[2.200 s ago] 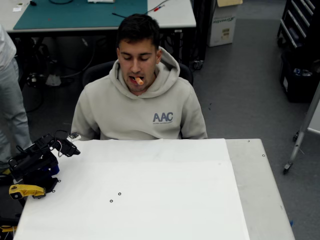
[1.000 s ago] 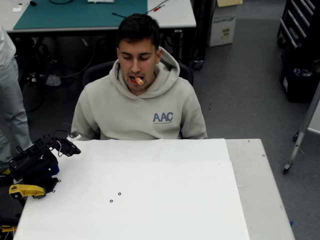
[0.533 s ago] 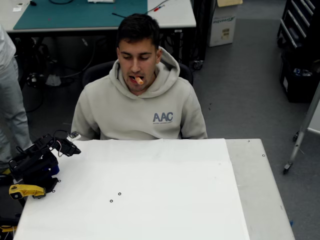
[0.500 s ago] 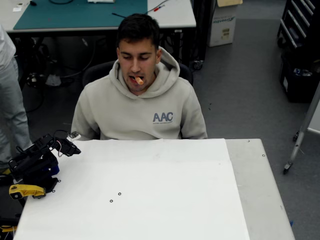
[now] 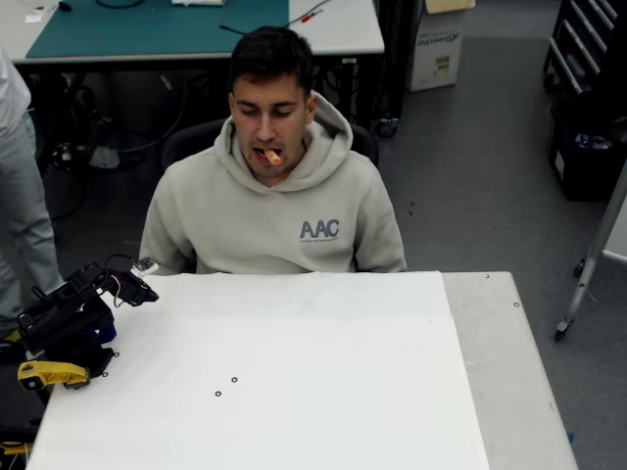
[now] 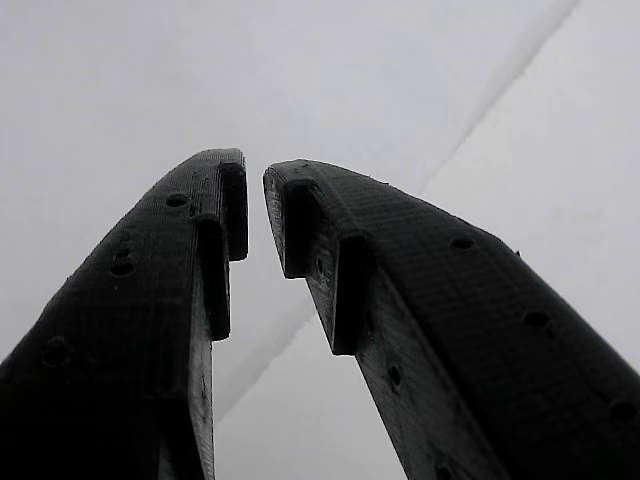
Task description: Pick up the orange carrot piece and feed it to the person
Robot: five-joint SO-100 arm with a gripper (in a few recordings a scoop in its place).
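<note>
On my overhead view the orange carrot piece sits between the lips of the person, who is seated behind the far edge of the counter. My arm is folded up at the counter's left edge, well apart from the person, with the tool hanging just over the white sheet near the left corner. In the wrist view I see the tool with its two black fingers drawn close together, only a narrow gap at the tips and nothing held between them, pale sheet behind.
</note>
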